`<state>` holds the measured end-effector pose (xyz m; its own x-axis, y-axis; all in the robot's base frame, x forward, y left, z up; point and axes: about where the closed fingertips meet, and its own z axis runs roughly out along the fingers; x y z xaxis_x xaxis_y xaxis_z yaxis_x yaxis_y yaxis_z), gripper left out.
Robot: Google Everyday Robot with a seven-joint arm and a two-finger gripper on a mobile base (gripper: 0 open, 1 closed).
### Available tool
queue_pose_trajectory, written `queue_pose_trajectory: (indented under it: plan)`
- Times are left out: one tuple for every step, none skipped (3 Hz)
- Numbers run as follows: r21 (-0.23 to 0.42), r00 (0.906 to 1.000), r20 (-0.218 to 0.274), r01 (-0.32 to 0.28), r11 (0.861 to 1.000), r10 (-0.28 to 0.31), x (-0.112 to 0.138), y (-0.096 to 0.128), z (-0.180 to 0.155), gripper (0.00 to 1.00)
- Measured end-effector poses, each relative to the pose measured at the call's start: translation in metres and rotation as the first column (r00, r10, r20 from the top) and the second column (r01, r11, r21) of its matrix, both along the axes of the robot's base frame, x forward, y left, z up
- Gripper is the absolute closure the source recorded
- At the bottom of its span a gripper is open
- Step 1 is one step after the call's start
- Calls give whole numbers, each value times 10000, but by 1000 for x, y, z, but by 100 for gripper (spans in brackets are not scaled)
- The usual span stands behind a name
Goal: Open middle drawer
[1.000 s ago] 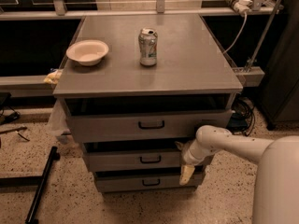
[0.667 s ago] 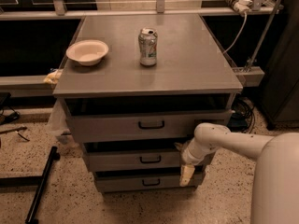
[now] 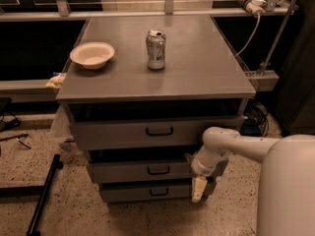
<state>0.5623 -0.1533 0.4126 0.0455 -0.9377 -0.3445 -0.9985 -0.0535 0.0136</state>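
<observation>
Three drawers sit in the front of the cabinet (image 3: pixel 147 96) you are facing, and the middle drawer (image 3: pixel 123 172) is the second one down, a low grey panel with a small black handle (image 3: pixel 158 170) at its centre. Its front stands a little behind that of the top drawer (image 3: pixel 108 132) and a little ahead of the bottom drawer (image 3: pixel 128 193), with a dark gap above it. Your pincer (image 3: pixel 199 187) hangs at the cabinet's front right corner, pointing down, its pale tip in front of the right end of the bottom drawer and well to the right of the middle handle. The pincer is open. The white arm (image 3: pixel 236 144) reaches in from the cabinet's right side. On the cabinet's surface (image 3: pixel 206 68) a bowl (image 3: pixel 92 54) rests near the left edge and a can (image 3: pixel 156 49) stands upright near the middle.
</observation>
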Motion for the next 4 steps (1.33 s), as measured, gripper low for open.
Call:
queue_pose_trajectory:
  plan:
    - [0, 10000, -5, 0, 10000, 0, 0, 0, 2, 0]
    - [-33, 9992, -388, 35, 10000, -36, -16, -6, 5, 0]
    - [23, 9919, -1228, 318, 9995, -312, -61, -22, 18, 0]
    - [35, 9851, -1653, 496, 9988, -484, -83, -29, 21, 0]
